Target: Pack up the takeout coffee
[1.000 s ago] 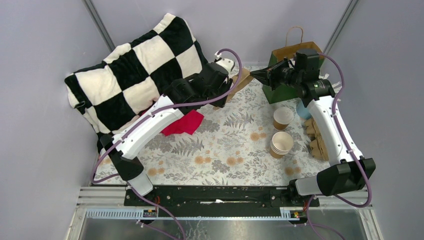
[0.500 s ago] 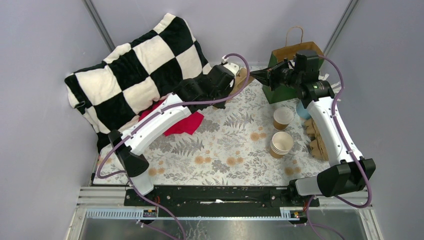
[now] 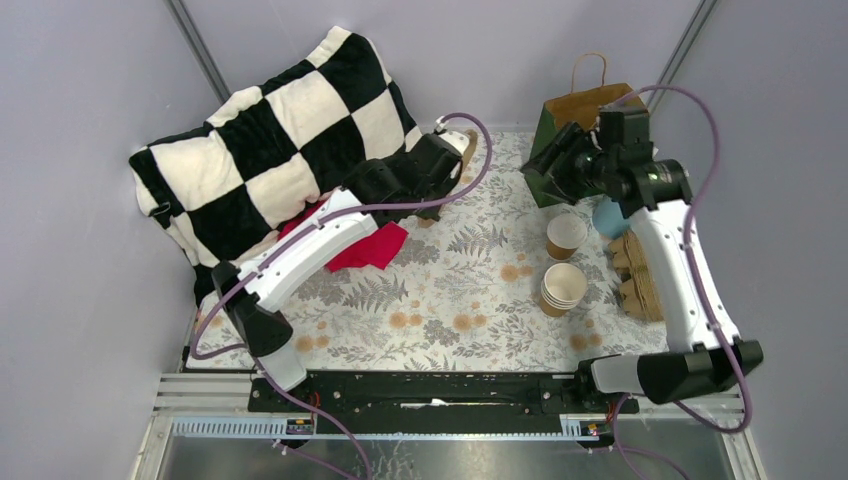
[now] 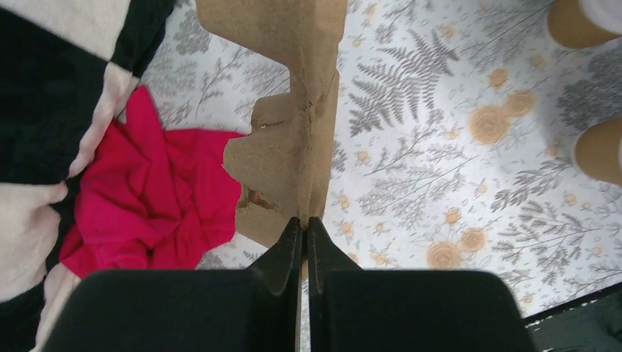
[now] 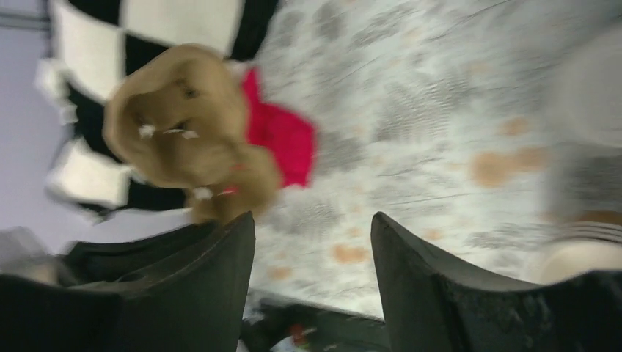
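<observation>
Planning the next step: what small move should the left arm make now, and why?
Probably lower the cardboard carrier flat onto the tablecloth. The left pincer is shut on the carrier's rim, holding it edge-on above the cloth, while the right pincer stands open, apart from it, so nothing else supports it.

Pinched in your left gripper [image 4: 304, 229], whose fingers [image 4: 287, 253] look like matt black plastic, the molded cup carrier [image 4: 293, 110] is rough, fibrous brown pulp cardboard with ragged edges. Left of that gripper, the red cloth [image 4: 154, 198] is soft, creased and matt, lying against the plush black-and-white checkered blanket [image 4: 44, 88]. Beneath it and out to its right, the fern-print tablecloth [image 4: 440, 183] is smooth and flat, without shine. Farther right, the paper cups [image 4: 598, 150] are matt brown kraft. Your right gripper [image 5: 312, 220] has dull, slightly grainy black plastic fingers [image 5: 433, 293].
</observation>
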`<action>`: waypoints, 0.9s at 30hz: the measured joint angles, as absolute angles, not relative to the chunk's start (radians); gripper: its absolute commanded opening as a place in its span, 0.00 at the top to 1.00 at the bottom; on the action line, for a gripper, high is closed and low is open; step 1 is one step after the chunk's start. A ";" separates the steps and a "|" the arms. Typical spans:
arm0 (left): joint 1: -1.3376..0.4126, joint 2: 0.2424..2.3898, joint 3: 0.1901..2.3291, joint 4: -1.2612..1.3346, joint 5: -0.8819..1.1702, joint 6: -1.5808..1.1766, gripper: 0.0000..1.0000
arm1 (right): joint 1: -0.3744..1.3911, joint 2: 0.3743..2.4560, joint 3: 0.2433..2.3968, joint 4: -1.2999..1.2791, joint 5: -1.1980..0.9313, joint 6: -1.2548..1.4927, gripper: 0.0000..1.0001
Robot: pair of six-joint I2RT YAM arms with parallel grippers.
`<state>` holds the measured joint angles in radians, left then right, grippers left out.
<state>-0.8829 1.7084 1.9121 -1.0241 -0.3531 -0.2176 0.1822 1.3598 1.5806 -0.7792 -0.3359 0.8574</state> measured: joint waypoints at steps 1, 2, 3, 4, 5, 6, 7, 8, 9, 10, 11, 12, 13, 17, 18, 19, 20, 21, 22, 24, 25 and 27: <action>-0.873 1.691 1.889 -1.025 -0.353 -0.218 1.00 | 0.182 1.338 1.598 -0.832 -0.267 0.791 0.33; -0.861 1.676 1.871 -1.027 -0.352 -0.218 1.00 | 0.182 1.308 1.610 -0.884 -0.183 0.728 0.29; -0.846 1.660 1.851 -1.028 -0.350 -0.220 1.00 | 0.182 1.271 1.615 -0.923 -0.111 0.677 0.24; -0.824 1.643 1.828 -1.027 -0.342 -0.222 1.00 | 0.182 1.221 1.614 -0.960 -0.025 0.624 0.24; -0.800 1.627 1.807 -1.026 -0.335 -0.226 1.00 | 0.181 1.167 1.614 -0.995 0.063 0.580 0.26; -0.772 1.607 1.782 -1.021 -0.322 -0.229 1.00 | 0.181 1.115 1.614 -1.026 0.149 0.547 0.26; -0.749 1.592 1.764 -1.022 -0.313 -0.230 1.00 | 0.179 1.081 1.615 -1.049 0.212 0.524 0.26; -0.726 1.578 1.747 -1.018 -0.305 -0.233 1.00 | 0.175 1.048 1.615 -1.081 0.293 0.503 0.25; -0.708 1.565 1.730 -1.013 -0.296 -0.233 1.00 | 0.167 1.016 1.613 -1.103 0.361 0.487 0.24; -0.698 1.551 1.714 -1.005 -0.286 -0.233 1.00 | 0.150 0.989 1.598 -1.116 0.414 0.472 0.23; -0.696 1.542 1.703 -0.998 -0.278 -0.233 1.00 | 0.120 0.969 1.571 -1.118 0.453 0.461 0.23; -0.701 1.530 1.689 -0.988 -0.267 -0.233 1.00 | 0.075 0.955 1.530 -1.110 0.461 0.449 0.22; -0.712 1.521 1.676 -0.979 -0.258 -0.232 1.00 | 0.004 0.942 1.467 -1.095 0.453 0.439 0.22; -0.784 1.478 1.615 -0.950 -0.242 -0.216 1.00 | -0.298 0.955 1.230 -1.053 0.343 0.396 0.20; -0.796 1.468 1.606 -0.948 -0.241 -0.212 1.00 | -0.358 0.979 1.190 -1.040 0.308 0.390 0.20; -0.809 1.456 1.594 -0.945 -0.239 -0.208 1.00 | -0.413 1.009 1.160 -1.029 0.274 0.385 0.17; -0.818 1.441 1.583 -0.942 -0.239 -0.204 1.00 | -0.437 1.032 1.147 -1.019 0.257 0.381 0.13; -0.820 1.430 1.575 -0.941 -0.239 -0.201 1.00 | -0.455 1.056 1.143 -1.003 0.238 0.377 0.10; -0.820 1.418 1.568 -0.941 -0.240 -0.198 1.00 | -0.461 1.074 1.143 -0.983 0.226 0.374 0.10; -0.818 1.394 1.559 -0.941 -0.243 -0.190 1.00 | -0.481 1.109 1.147 -0.929 0.202 0.365 0.08; -0.817 1.385 1.555 -0.939 -0.244 -0.188 1.00 | -0.485 1.114 1.148 -0.920 0.198 0.364 0.08; -0.817 1.361 1.545 -0.931 -0.250 -0.181 1.00 | -0.507 1.141 1.145 -0.881 0.193 0.361 0.08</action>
<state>-0.8165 1.3613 1.5452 -0.9314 -0.2501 -0.1814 -0.5068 1.1412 1.1454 -0.8814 0.1928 0.3607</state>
